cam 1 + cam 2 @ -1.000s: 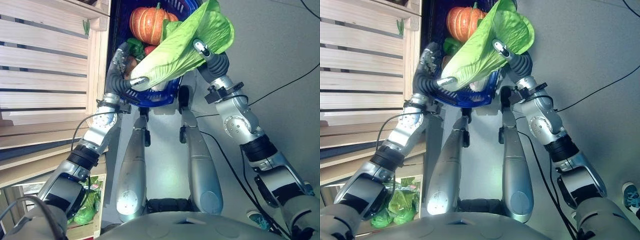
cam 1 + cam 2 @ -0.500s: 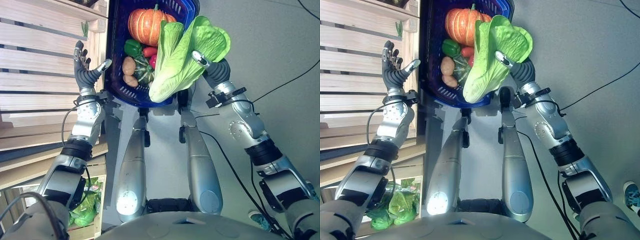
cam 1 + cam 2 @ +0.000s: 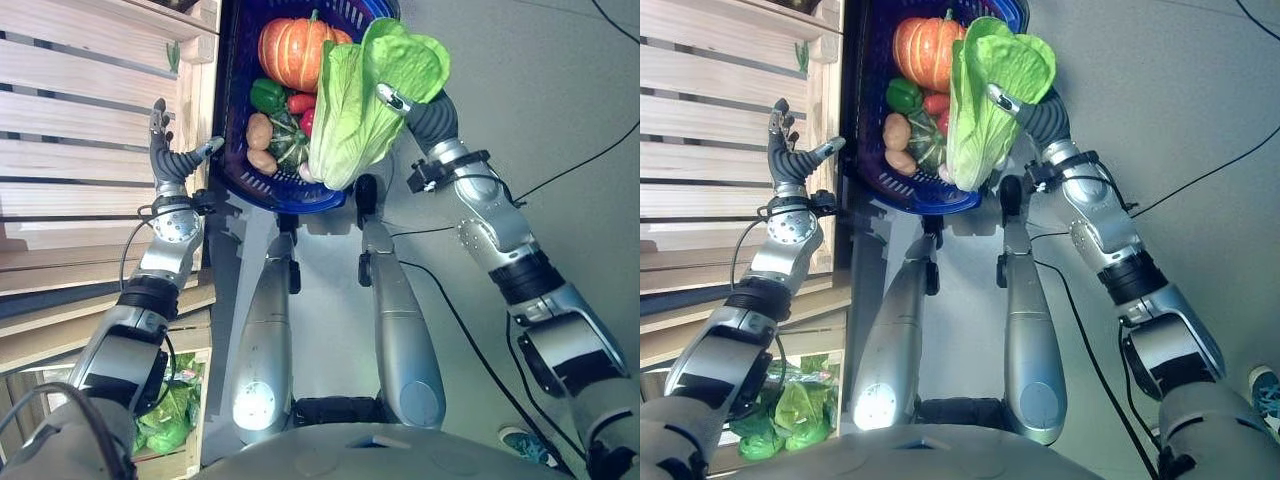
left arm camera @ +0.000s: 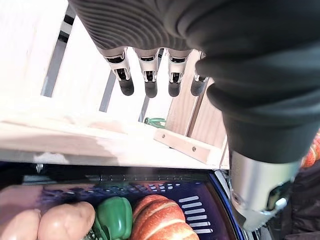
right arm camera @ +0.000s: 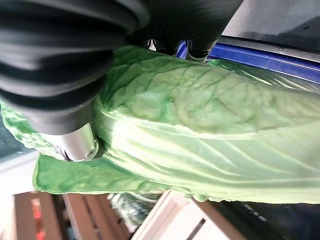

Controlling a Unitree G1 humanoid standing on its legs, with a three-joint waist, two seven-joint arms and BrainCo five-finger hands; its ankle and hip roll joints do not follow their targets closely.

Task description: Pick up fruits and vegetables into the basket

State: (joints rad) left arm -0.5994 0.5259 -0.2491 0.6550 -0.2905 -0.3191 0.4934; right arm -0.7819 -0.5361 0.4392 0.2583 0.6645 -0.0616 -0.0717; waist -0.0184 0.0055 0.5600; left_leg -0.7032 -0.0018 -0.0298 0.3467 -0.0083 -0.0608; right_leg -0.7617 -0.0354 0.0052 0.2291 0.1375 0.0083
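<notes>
A large pale-green cabbage (image 3: pixel 365 100) hangs stem-down over the right side of the blue basket (image 3: pixel 280 200), with my right hand (image 3: pixel 428 118) shut on it; the thumb (image 5: pixel 75 140) presses into its leaves (image 5: pixel 200 130). In the basket lie an orange pumpkin (image 3: pixel 295 50), a green pepper (image 3: pixel 265 95), a red pepper (image 3: pixel 300 103), potatoes (image 3: pixel 260 135) and a dark green squash (image 3: pixel 290 143). My left hand (image 3: pixel 168 160) stands open and empty just left of the basket, fingers (image 4: pixel 150 75) straight, before the wooden crate.
A slatted wooden crate shelf (image 3: pixel 90 120) fills the left side, right against the basket's left wall. Below it a bin holds bagged greens (image 3: pixel 170 420). Grey floor (image 3: pixel 560 80) lies to the right of the basket.
My left hand let go of the cabbage and swung left to the crate. The right hand alone turned the cabbage upright and lowered it a little over the basket.
</notes>
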